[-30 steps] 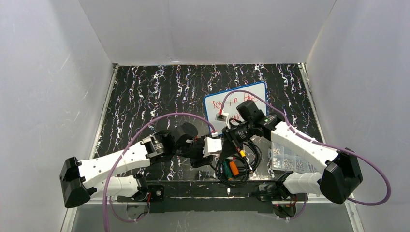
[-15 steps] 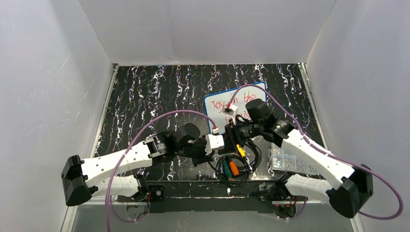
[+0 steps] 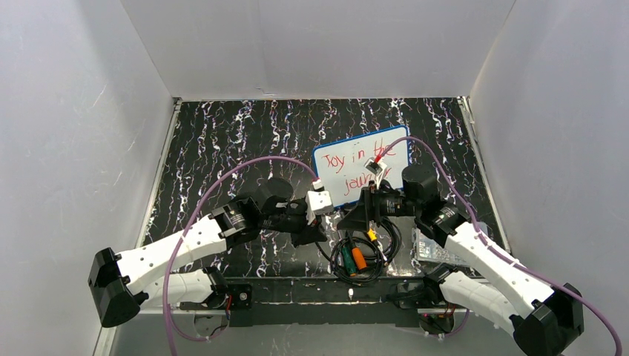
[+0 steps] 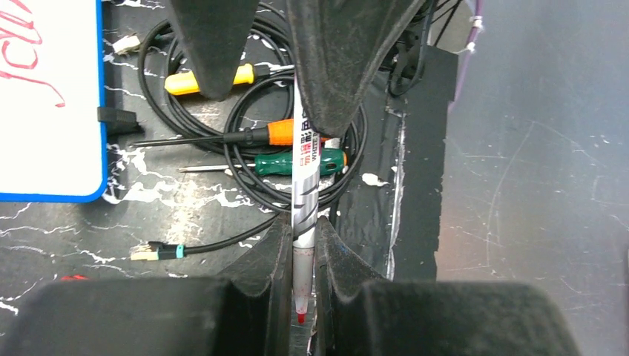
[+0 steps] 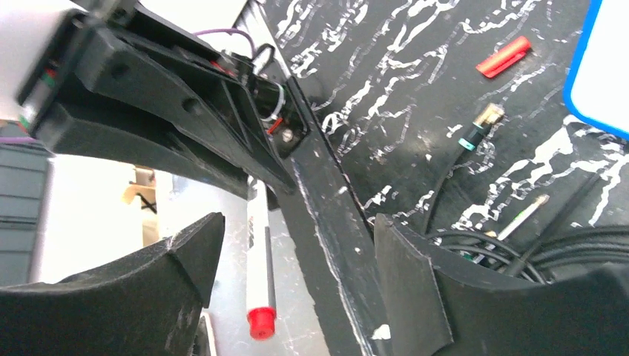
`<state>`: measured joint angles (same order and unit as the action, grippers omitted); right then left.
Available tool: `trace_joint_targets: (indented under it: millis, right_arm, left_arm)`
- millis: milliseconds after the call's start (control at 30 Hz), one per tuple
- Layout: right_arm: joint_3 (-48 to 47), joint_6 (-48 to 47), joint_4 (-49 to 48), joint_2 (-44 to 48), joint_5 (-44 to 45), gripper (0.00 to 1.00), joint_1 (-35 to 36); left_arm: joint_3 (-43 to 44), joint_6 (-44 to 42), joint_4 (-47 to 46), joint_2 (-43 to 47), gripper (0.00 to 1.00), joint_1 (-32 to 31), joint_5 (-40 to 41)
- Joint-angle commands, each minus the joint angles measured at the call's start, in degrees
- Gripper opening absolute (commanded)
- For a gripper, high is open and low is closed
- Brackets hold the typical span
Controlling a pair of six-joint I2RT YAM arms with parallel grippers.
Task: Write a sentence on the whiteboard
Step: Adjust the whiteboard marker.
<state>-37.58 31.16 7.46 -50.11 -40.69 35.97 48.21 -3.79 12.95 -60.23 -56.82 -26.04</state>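
The whiteboard lies blue-rimmed at mid-table, and its corner shows in the left wrist view. The sentence is red handwriting in two lines. My left gripper is shut on a white marker, whose red tip points back between the fingers. In the top view it faces my right gripper just in front of the board. My right gripper is open, and the marker's red-ended rear stands loose between its fingers.
A coil of black cable with orange, green and yellow screwdrivers lies below the grippers. A red cap rests on the black mat. A clear screw box sits at the right.
My left gripper closed on the marker, and my right gripper opened and let it go. The right arm swung out to the right, uncovering more of the writing.
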Motion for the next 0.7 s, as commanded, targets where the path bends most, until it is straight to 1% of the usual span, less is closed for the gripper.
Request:
trace_joint_targets:
  millis: [0, 67, 133, 167, 300, 467, 667]
  right_arm:
    - [-0.1, 5.1, -9.3, 0.3, -4.0, 0.77, -0.2]
    - [0.0, 6.1, -10.4, 0.2, -5.0, 0.69, -0.2]
    - [0.2, 7.3, -11.4, 0.2, -5.9, 0.57, -0.2]
    - [0.3, 7.6, -11.5, 0.1, -6.5, 0.54, -0.2]
    - [0.7, 6.9, -9.2, -0.2, -7.4, 0.51, -0.2]
    - [1.4, 8.2, -9.6, 0.0, -9.0, 0.49, -0.2]
    - [1.7, 8.4, -9.9, 0.3, -8.8, 0.39, -0.2]
  left_arm:
    - [0.2, 1.1, -0.6, 0.1, 0.0, 0.6, -6.1]
    - [0.2, 1.4, -0.9, 0.0, 0.0, 0.9, -6.5]
    - [0.3, 1.7, -0.9, 0.0, 0.0, 1.1, -6.6]
    - [0.4, 1.8, -0.9, 0.1, 0.0, 1.3, -6.3]
    - [0.3, 2.3, -1.4, 0.5, 0.0, 1.9, -6.2]
    - [0.6, 2.4, -1.0, 0.1, 0.0, 2.5, -6.5]
    - [0.7, 2.5, -0.9, 0.0, 0.0, 2.8, -6.8]
